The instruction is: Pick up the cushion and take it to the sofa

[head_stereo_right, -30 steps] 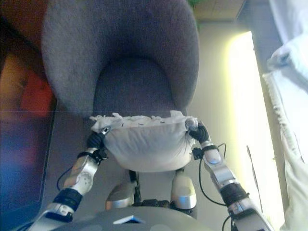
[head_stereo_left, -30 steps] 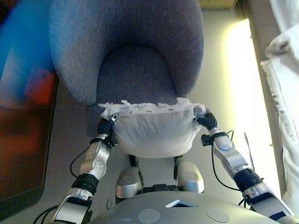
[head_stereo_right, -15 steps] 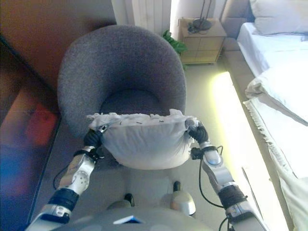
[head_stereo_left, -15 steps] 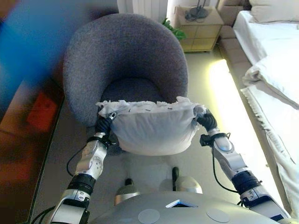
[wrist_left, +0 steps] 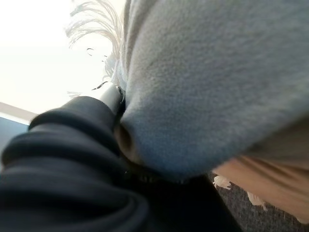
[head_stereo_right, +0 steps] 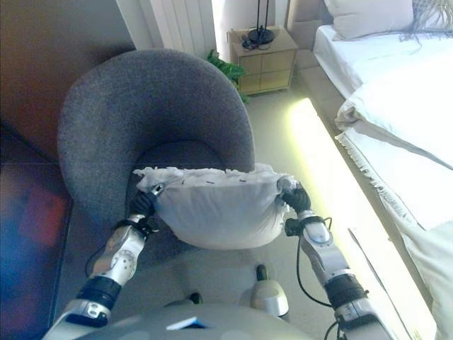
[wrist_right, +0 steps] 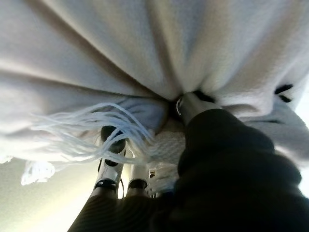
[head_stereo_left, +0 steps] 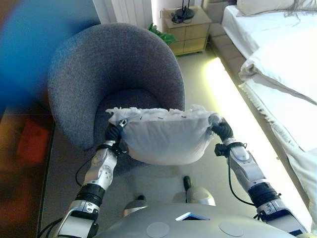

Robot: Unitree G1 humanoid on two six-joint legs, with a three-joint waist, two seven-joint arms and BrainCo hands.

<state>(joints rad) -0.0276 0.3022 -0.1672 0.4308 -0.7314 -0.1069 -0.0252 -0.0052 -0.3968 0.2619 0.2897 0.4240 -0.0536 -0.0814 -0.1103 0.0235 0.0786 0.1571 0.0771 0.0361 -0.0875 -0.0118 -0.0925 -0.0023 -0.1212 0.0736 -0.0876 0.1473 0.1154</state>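
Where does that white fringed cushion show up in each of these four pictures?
Left eye view: cushion at centre, held up between left hand and right hand.
Right eye view: centre again.
Left wrist view: fills the upper right.
Right wrist view: spans the top, fringe hanging below.
Shared landmark: the grey armchair behind it in both eye views.

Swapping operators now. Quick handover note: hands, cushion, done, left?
Left hand: shut on the left end of the cushion.
Right hand: shut on its right end; fingers dig into the fabric in the right wrist view.
Cushion: white, fringed, held off the floor between both hands, in front of the grey armchair.
Done: pickup.
Left: carry it to the seat and set it down. A bed stands to the right.
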